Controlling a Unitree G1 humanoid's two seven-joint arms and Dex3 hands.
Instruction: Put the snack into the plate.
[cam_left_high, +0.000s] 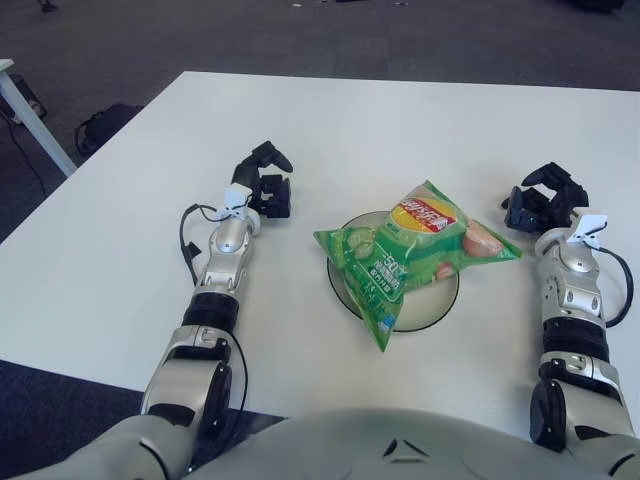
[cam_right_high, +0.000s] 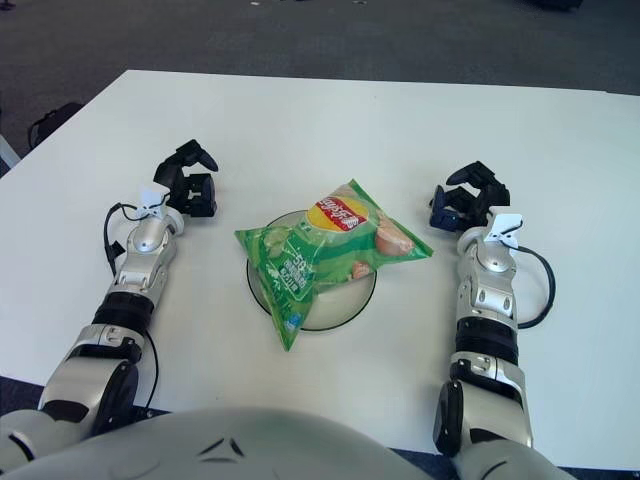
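On the plate (cam_left_high: 437, 309) lies a green snack (cam_left_high: 412, 254), seemingly puffy.

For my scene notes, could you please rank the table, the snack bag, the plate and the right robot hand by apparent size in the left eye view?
1. White table
2. Green snack bag, and
3. Plate: close, since the bag covers much of the plate, so this order is unsure
4. Right robot hand, resting on the table

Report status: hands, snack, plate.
Left hand and right hand both on the table, holding nothing. Snack bag lies across the plate, overhanging its rim. Nothing in the way.
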